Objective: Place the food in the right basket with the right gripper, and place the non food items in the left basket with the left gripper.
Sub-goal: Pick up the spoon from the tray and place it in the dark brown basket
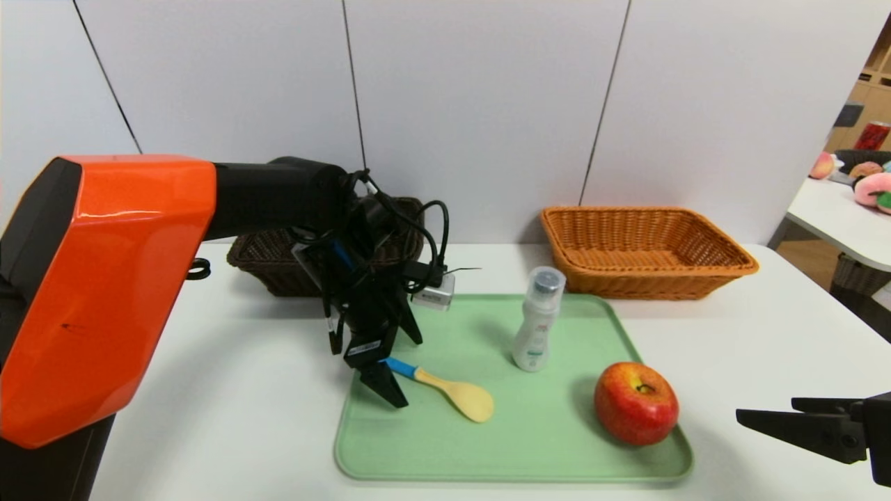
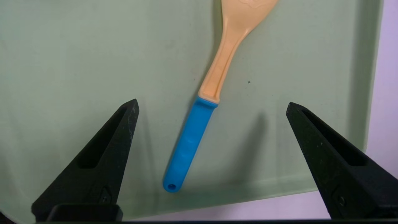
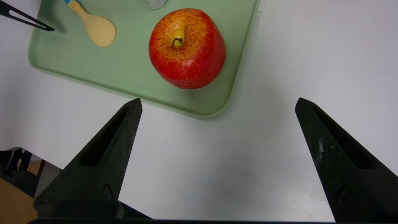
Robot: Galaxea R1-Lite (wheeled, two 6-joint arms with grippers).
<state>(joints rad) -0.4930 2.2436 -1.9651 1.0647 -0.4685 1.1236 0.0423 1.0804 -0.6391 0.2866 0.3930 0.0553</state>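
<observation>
Currently listed: rice spoon (image 1: pixel 445 388), lying flat on the green tray (image 1: pixel 515 466), lower centre-left of the head view. Probably light, stiff plastic, smooth and a little slippery; best taken across the narrow blue handle. Long axis runs diagonally, handle toward upper left, yellow bowl toward lower right. Left gripper (image 2: pixel 211 107) hangs over the handle, jaws spread wide, holding nothing. White bottle (image 1: pixel 537 320) stands upright at tray centre; apple (image 1: pixel 636 402) at lower right. Right gripper (image 3: pixel 217 104) waits off-tray at far lower right, wide and empty.
</observation>
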